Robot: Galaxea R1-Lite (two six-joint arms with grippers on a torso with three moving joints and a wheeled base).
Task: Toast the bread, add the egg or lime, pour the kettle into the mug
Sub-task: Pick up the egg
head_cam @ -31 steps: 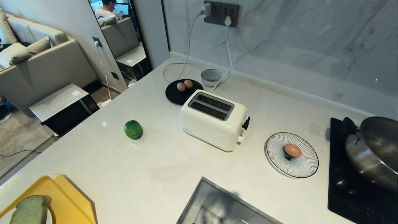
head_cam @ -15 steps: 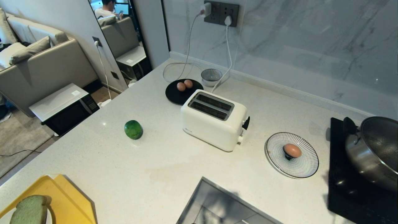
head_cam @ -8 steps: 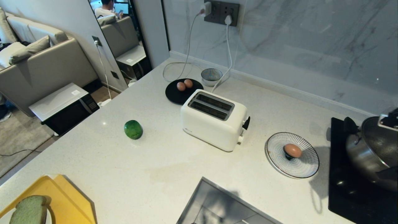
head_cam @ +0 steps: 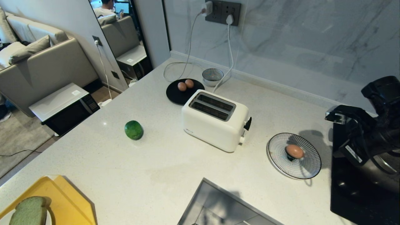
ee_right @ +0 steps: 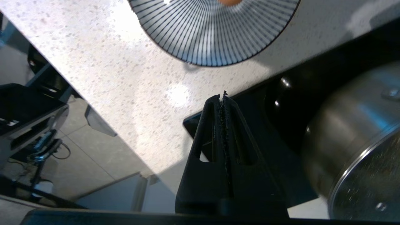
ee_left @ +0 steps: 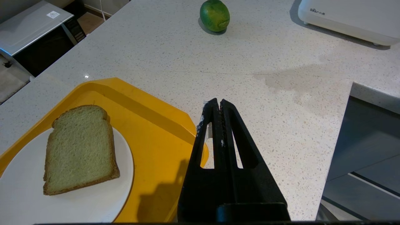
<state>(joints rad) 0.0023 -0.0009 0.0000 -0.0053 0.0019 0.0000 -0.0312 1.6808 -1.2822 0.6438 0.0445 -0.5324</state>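
Marble wall [head_cam: 312, 37], grey sofa [head_cam: 40, 62], speckled counter [head_cam: 140, 168].

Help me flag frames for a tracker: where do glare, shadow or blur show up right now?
Head view: the right arm throws a shadow beside the striped plate. Right wrist view: a bright glare spot on the counter, the plate's rim slightly smeared. Left wrist view: sharp; the left gripper shadows the yellow tray.

Three eggs [head_cam: 294, 151], one lime [head_cam: 134, 130], one bread slice [ee_left: 79, 149], one toaster [head_cam: 215, 120], three plates [head_cam: 304, 168], one pan [ee_right: 356, 147].
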